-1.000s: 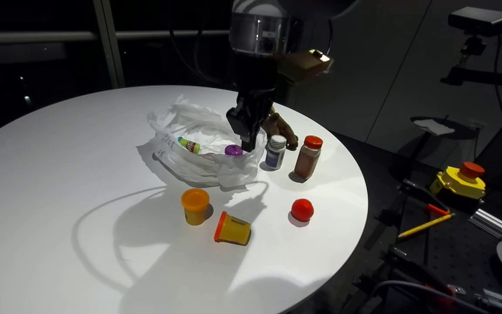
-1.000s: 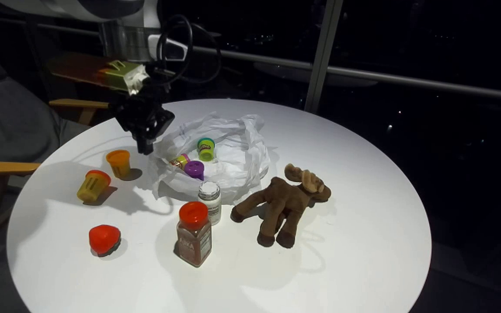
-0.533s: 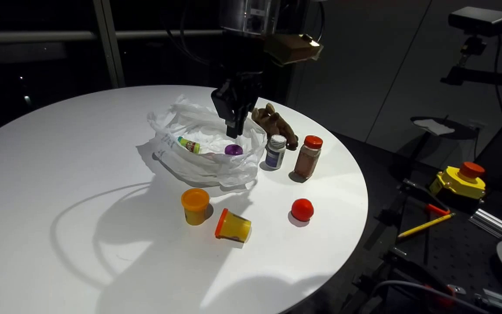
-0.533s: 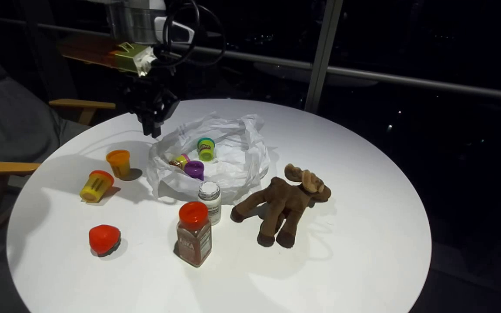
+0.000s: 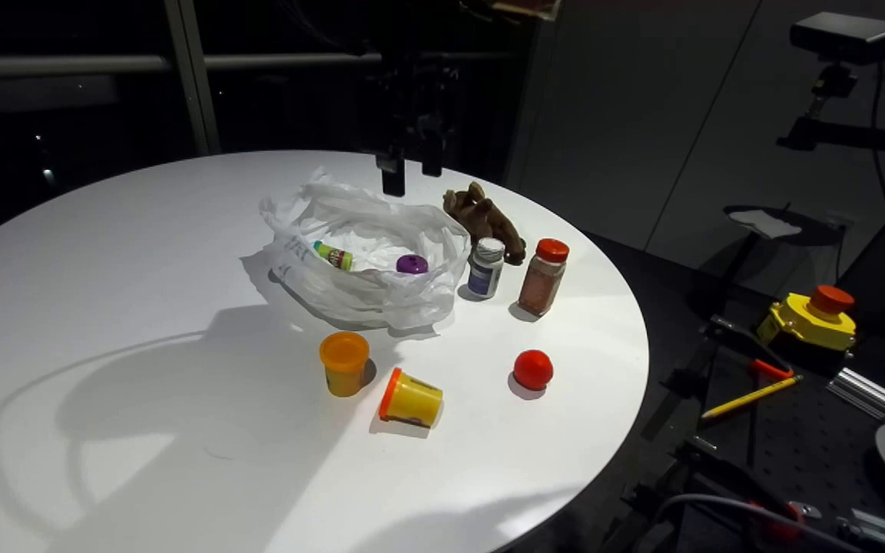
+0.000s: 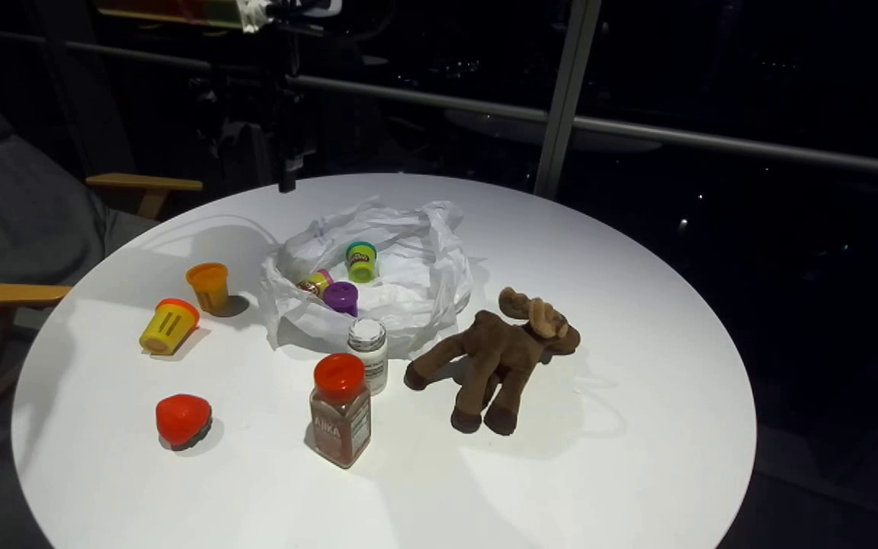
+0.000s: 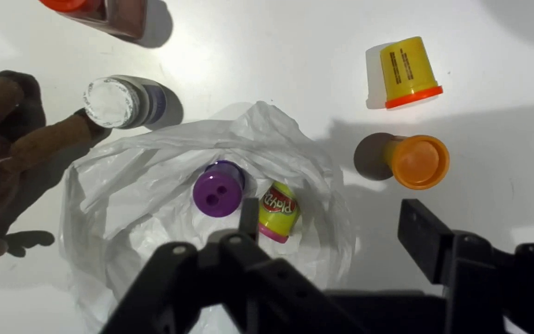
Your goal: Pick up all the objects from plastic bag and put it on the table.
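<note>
High over the near side of the plastic bag (image 7: 128, 167), my gripper (image 7: 331, 222) stands open, nothing between its fingers. Inside the wrinkled bag lie a purple can (image 7: 218, 190), a yellow can with pink lid (image 7: 278, 208) and a green can with teal lid (image 6: 361, 261). The green can does not show in the wrist view. On the white table (image 6: 599, 473), outside the bag, are an upright orange cup (image 5: 344, 365), a yellow cup (image 5: 415, 401) on its side, a red ball (image 5: 533, 369), a red-capped brown bottle (image 5: 542, 280) and a brown plush moose (image 6: 500, 351).
A white-capped bottle (image 5: 485, 269) stands close beside the bag, between it and the red-capped bottle. Off the table are a dark bench with a yellow button box (image 5: 811, 319), a camera on a stand (image 5: 850, 37) and a chair's wooden armrest (image 6: 8, 293).
My gripper has risen away from the table and its jaws have spread from shut to open. The yellow cup has rolled very slightly; the bag and its contents look the same.
</note>
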### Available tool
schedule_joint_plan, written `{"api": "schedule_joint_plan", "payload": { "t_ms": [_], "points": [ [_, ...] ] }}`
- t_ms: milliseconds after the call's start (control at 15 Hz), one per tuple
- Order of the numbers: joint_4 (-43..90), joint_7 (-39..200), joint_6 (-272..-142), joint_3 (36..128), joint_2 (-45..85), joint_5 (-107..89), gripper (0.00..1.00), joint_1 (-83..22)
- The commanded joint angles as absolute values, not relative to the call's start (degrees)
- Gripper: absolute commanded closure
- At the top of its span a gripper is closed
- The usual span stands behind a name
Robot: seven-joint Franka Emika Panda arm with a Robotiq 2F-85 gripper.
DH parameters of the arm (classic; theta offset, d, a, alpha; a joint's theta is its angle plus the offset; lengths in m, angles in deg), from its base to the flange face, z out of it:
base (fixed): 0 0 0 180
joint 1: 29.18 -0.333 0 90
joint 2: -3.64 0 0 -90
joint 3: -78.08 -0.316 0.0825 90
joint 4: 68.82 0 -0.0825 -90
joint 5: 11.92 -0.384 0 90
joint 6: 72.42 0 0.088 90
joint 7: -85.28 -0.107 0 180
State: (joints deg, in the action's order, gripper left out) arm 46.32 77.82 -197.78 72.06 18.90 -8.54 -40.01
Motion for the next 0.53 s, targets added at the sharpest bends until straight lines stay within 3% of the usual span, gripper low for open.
{"api": "schedule_joint_plan", "payload": {
  "t_ms": [0,467],
  "points": [
    [41.4,81.9,-195.2,71.7,20.3,-6.2,0.00,-39.5],
    [37.2,99.7,-206.0,71.2,31.2,-6.9,0.00,-35.6]
  ]
}}
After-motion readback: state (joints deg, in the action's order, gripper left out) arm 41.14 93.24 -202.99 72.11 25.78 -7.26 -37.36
